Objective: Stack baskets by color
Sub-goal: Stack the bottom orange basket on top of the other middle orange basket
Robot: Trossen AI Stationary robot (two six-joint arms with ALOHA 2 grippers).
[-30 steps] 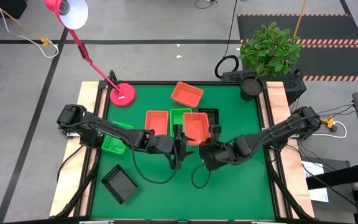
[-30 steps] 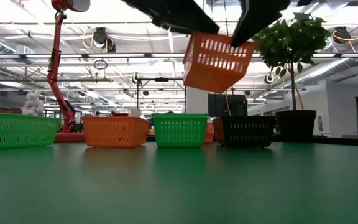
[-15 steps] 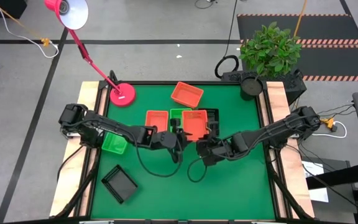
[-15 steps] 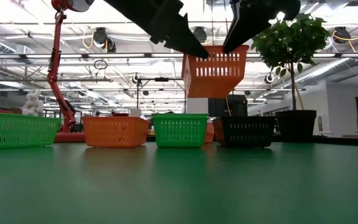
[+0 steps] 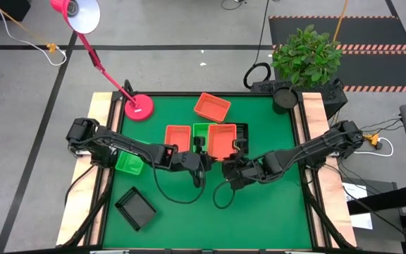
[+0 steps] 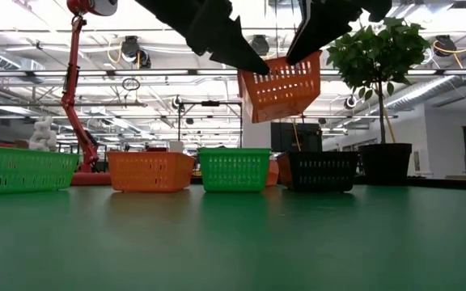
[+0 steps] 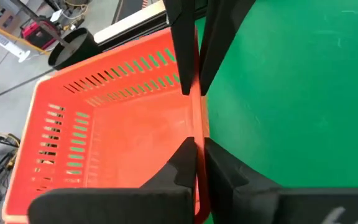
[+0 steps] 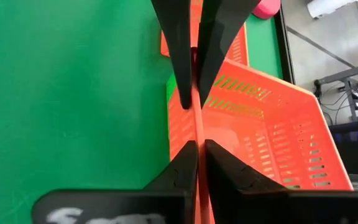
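Above smooth green table, slotted orange plastic basket, rectangular, pinched between end effectors.

Orange-red slotted basket, green table

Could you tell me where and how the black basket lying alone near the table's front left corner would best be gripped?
Probably by one of the thin upright side walls of the black basket, coming straight down from above with one finger inside and one outside. It sits open side up, skewed to the table edges, so the wrist should turn to line up with the chosen wall.
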